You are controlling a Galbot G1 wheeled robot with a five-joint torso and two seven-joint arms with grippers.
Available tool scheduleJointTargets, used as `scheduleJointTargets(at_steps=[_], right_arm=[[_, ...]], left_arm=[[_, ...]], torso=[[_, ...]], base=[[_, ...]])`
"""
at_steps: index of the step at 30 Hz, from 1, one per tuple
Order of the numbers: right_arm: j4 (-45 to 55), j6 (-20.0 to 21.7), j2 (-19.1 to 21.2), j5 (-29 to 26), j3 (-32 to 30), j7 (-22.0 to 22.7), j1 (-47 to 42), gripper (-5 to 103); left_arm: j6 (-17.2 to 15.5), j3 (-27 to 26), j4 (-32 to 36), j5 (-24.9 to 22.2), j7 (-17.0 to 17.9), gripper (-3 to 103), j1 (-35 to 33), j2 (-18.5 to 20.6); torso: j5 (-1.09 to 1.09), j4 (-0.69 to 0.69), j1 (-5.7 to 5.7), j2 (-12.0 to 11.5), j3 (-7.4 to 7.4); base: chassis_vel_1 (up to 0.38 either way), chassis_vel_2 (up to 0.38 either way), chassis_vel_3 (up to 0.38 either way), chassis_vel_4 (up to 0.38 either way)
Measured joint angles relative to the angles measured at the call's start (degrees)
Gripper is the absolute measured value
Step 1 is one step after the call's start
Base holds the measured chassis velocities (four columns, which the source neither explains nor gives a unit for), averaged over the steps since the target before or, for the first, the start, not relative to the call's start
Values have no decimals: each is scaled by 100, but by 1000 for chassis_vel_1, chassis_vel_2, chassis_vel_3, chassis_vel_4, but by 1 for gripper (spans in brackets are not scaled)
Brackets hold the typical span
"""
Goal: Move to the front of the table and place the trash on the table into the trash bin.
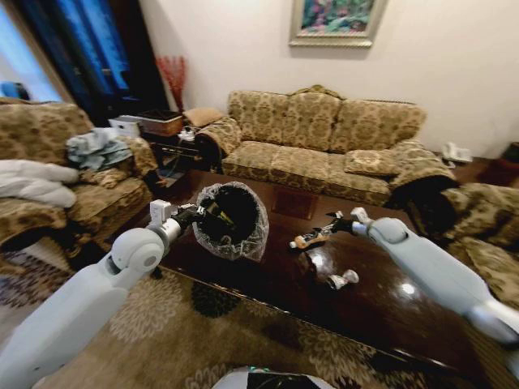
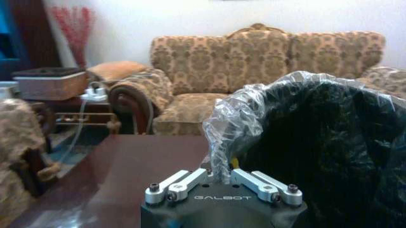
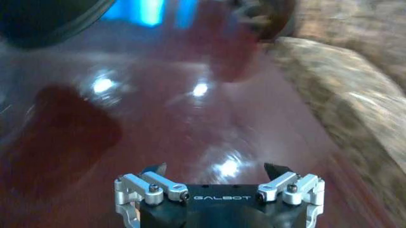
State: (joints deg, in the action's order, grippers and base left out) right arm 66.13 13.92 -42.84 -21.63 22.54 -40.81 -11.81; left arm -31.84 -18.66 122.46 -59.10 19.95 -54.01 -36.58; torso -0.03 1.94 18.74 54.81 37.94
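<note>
My left gripper (image 1: 193, 215) (image 2: 221, 175) is shut on the plastic-lined rim of the trash bin (image 1: 233, 219) (image 2: 317, 142). It holds the black bin tilted above the left part of the table (image 1: 389, 316), with the bin's mouth facing up toward my head camera. My right gripper (image 1: 336, 222) (image 3: 216, 167) hovers over the glossy brown table top (image 3: 190, 118), open, with nothing between its fingers. A tan-orange bottle-like piece of trash (image 1: 311, 237) shows just beyond the right gripper, toward the bin. A small grey-white bottle (image 1: 342, 279) lies on the table nearer to me.
A patterned sofa (image 1: 324, 134) stands behind the table, with an armchair (image 1: 73, 186) heaped with clothes on the left and another seat (image 1: 478, 227) on the right. A side table with boxes (image 1: 158, 126) fills the back left corner. Patterned carpet (image 1: 186, 324) lies before the table.
</note>
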Motion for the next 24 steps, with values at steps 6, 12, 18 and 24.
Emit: scheduleJointTargets(at_steps=[6, 12, 18, 24], right_arm=[[-1075, -348, -513, 1141, 393, -1504, 778, 100], [-1629, -529, -886, 1361, 552, -1796, 960, 100], [-1655, -545, -851, 1491, 541, -2113, 890, 100], [-1581, -559, -574, 1624, 490, -2472, 767, 100]], left_arm=[[3, 41, -37, -40, 0, 2, 86, -1], [3, 45, -78, -81, 1, 2, 85, 71], [-8, 86, -84, -178, 16, 2, 161, 141], [-37, 124, -80, -255, 49, 2, 213, 208]], torso=[[1, -9, 2, 0, 1], [3, -8, -1, 1, 0], [4, -7, 0, 1, 0], [4, -10, 0, 1, 0]], base=[[25, 34, 37, 21], [0, 0, 0, 0], [0, 0, 0, 0], [0, 0, 0, 0]])
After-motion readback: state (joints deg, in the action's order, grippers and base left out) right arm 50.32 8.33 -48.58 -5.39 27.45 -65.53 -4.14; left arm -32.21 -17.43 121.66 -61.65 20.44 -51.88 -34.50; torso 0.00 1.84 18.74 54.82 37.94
